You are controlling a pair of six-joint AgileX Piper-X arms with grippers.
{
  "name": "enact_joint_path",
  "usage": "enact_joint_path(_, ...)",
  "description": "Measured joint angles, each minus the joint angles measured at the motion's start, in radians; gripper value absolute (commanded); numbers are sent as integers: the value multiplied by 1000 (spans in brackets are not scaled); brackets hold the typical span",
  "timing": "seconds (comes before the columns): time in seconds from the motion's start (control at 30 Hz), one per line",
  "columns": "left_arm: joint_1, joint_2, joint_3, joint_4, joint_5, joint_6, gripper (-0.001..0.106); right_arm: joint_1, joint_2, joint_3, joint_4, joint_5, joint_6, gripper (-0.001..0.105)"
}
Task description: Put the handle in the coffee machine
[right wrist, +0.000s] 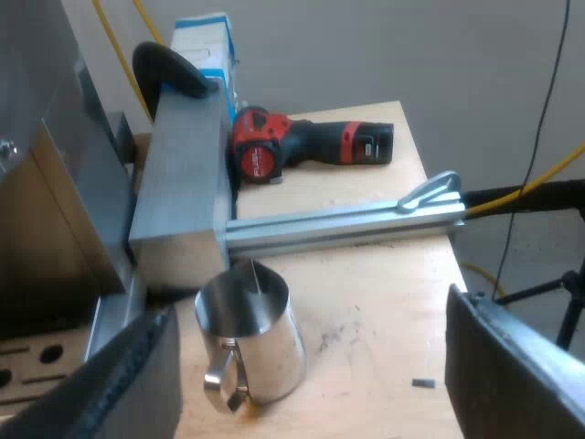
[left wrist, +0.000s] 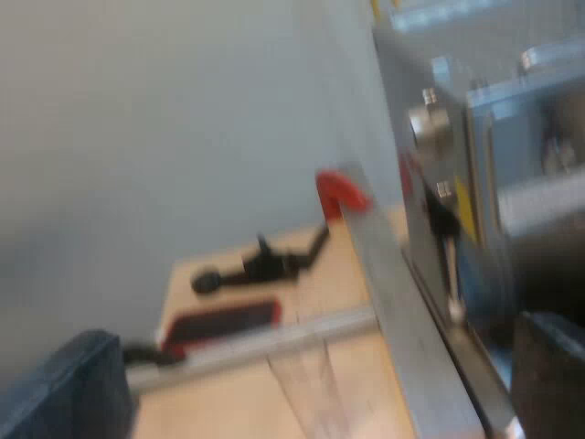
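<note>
The left gripper (left wrist: 320,329), spread wide and empty, hangs close beside the espresso machine (left wrist: 484,183). A red tip (left wrist: 343,194) at the machine's edge may be the handle's end, but it is too blurred to say. The right gripper (right wrist: 311,306), equally wide and empty, hovers over a steel jug (right wrist: 249,338) on the bench (right wrist: 384,302). A careless swing could clip the machine or topple the jug.

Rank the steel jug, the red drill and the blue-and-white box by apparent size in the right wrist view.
1. steel jug, though it is nearest the camera
2. red drill
3. blue-and-white box, partly hidden
</note>
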Motion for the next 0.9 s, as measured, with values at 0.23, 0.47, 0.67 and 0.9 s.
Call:
enact_joint_path(0.23, 0, -53, 8, 154, 0, -10, 86, 0, -138, 16, 159, 0, -23, 63)
enact_joint_path(0.47, 0, -55, 6, 386, 11, -12, 86, 0, -192, 62, 240, 0, -33, 63)
enact_joint_path(0.67, 0, -55, 6, 422, 26, -17, 86, 0, -192, 73, 263, 0, -32, 63)
enact_joint_path(0.9, -8, -58, 77, 241, 26, -86, 86, 0, -192, 85, 155, 0, -32, 63)
